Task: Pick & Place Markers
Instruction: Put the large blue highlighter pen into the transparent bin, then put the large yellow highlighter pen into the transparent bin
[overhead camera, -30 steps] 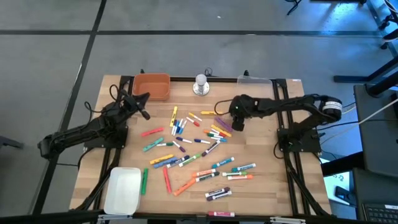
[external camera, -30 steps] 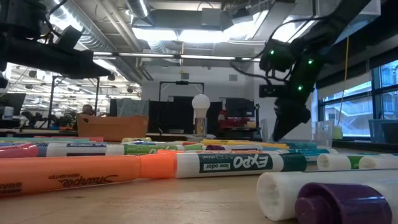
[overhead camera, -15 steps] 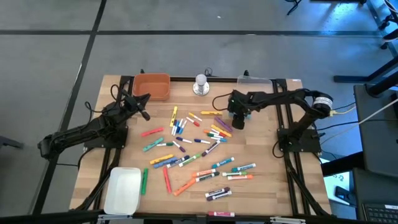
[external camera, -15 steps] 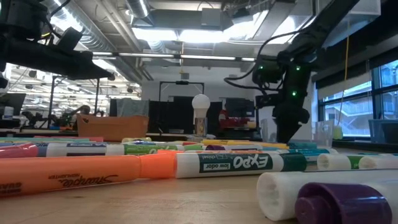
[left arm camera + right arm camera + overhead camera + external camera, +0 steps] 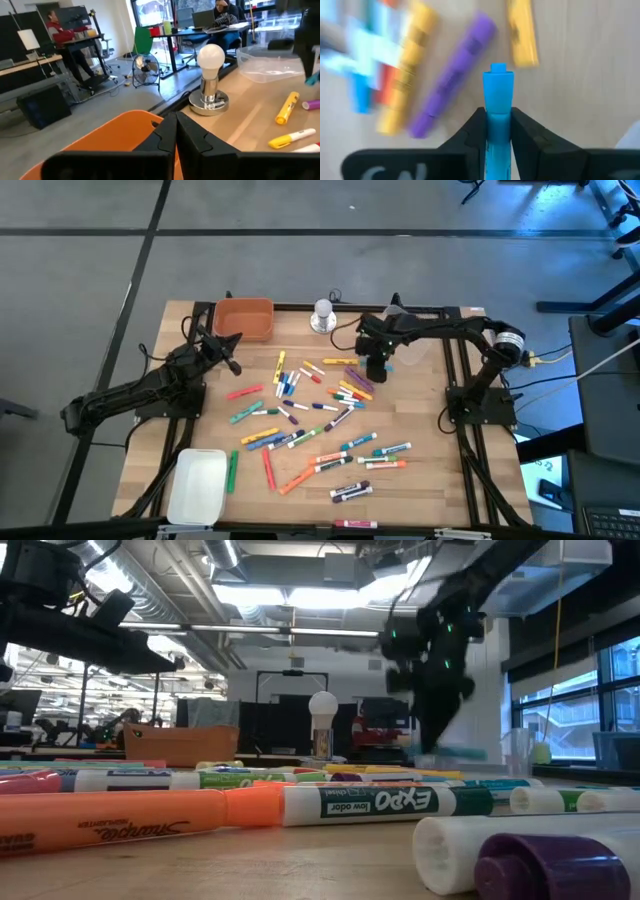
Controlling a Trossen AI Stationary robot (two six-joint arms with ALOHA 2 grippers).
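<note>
My right hand is clamped on a blue marker, whose capped end sticks out past my fingertips. Just beyond it on the desk lie a purple marker and a yellow marker, with more yellow and blue ones blurred off to one side. From above, this hand hangs over the far right edge of the scattered markers, which spread across the middle of the desk away from it. A clear plastic tub sits just beside it, toward the desk's far edge.

My left hand has its fingers pressed together with nothing between them, hovering well away from the pile. Right beneath and ahead of it is the orange bin; farther on stands a bulb-topped silver knob.
</note>
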